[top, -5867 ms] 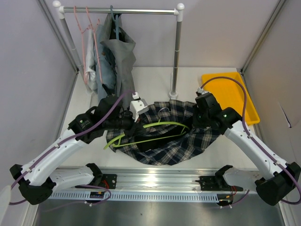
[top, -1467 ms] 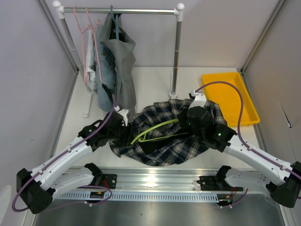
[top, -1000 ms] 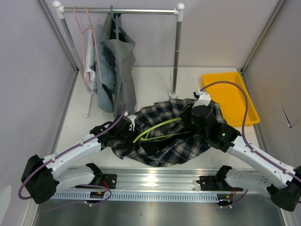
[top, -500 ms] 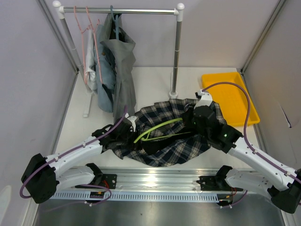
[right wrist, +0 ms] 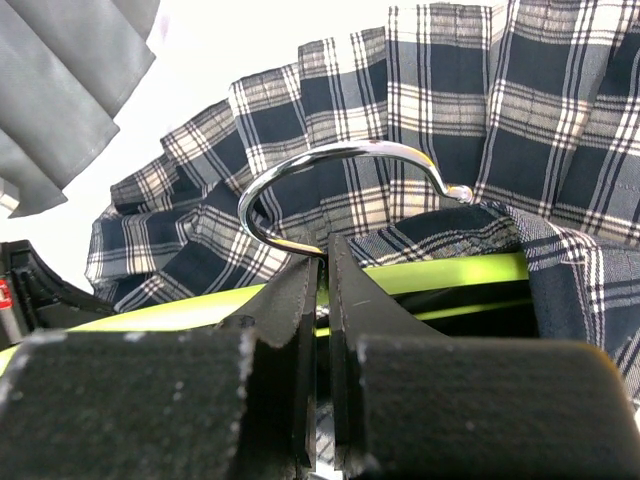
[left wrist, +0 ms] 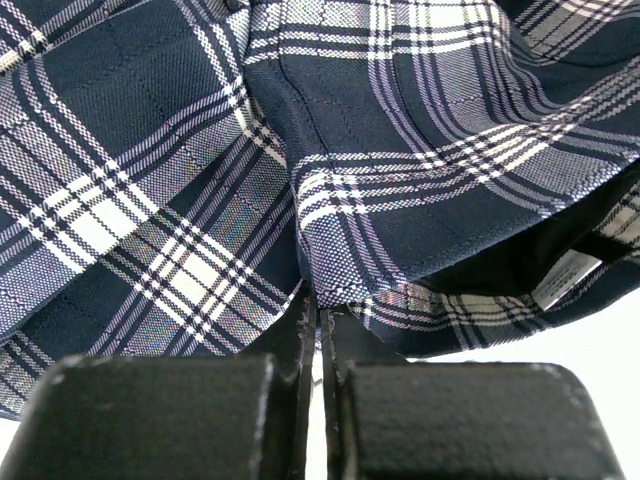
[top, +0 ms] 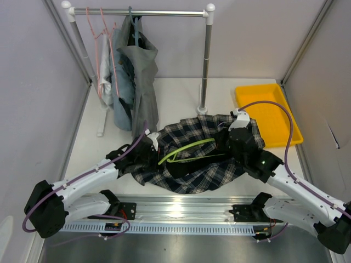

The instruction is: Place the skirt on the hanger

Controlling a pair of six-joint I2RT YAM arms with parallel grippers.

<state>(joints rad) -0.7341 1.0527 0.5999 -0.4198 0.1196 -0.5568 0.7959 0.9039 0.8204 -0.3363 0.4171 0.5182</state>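
A navy and white plaid skirt point(top: 192, 159) lies bunched on the white table, with a lime-green hanger point(top: 186, 148) lying in it. My left gripper point(top: 143, 155) is shut on the skirt's left hem; the left wrist view shows the plaid fabric point(left wrist: 330, 180) pinched at the fingertips point(left wrist: 322, 300). My right gripper point(top: 224, 143) is shut on the hanger's neck at the base of its metal hook point(right wrist: 340, 175); the green bar point(right wrist: 450, 272) runs behind the fingers.
A clothes rail point(top: 140, 12) at the back carries grey garments point(top: 134, 76) and a pink hanger point(top: 101, 33); its right post point(top: 204, 66) stands just behind the skirt. A yellow tray point(top: 269, 112) sits at the right.
My right gripper has shifted slightly left and toward the rear with the hanger. My left gripper stays at the skirt's left edge, holding the fabric.
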